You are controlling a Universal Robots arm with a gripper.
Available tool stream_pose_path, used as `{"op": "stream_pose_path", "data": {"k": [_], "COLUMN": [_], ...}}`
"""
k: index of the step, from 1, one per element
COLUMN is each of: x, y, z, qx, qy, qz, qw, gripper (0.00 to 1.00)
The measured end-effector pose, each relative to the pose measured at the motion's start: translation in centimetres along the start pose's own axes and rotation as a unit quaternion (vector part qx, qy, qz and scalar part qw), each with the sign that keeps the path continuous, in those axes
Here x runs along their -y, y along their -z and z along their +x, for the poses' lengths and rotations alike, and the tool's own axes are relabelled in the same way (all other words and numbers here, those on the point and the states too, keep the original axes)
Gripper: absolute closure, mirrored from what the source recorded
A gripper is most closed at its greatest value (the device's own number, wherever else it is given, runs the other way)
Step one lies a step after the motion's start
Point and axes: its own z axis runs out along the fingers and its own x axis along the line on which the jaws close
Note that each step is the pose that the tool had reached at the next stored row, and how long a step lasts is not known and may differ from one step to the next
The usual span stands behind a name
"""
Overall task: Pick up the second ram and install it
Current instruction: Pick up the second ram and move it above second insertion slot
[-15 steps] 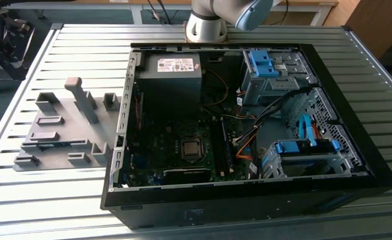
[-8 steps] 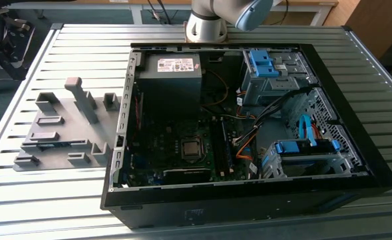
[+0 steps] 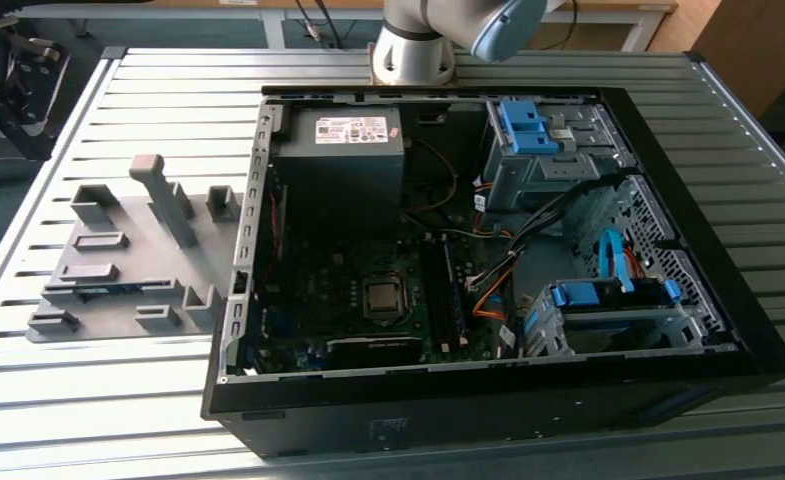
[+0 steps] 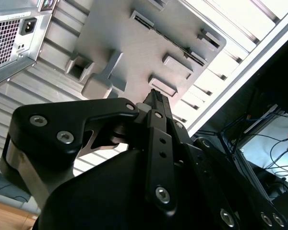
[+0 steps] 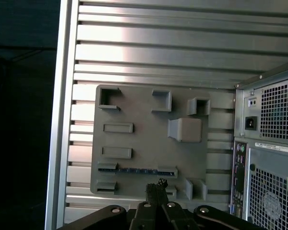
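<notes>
My gripper hangs over the grey holder plate, its tips clenched together on nothing. The second ram sits in its slot there. A clean grasp, I judge, means squaring up across its long edge, mid-length.

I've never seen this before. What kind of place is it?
Probably a robot workshop or lab: an open black computer case sits on a ribbed metal table beside a grey plastic parts holder, near a pale robot arm.
</notes>
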Motion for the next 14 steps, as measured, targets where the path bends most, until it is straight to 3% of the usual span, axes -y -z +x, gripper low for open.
{"op": "stream_pose_path", "data": {"k": [5,6,14], "x": [0.00,0.01,0.01], "y": [0.00,0.00,0.01], "z": [0.00,0.00,0.00], "qx": [-0.0004,-0.0010,-0.0022], "qy": [0.008,0.024,0.049], "qz": [-0.0001,-0.0002,-0.0004], "qw": [1.0000,0.9997,0.9988], "gripper": [0.89,0.89,0.89]}}
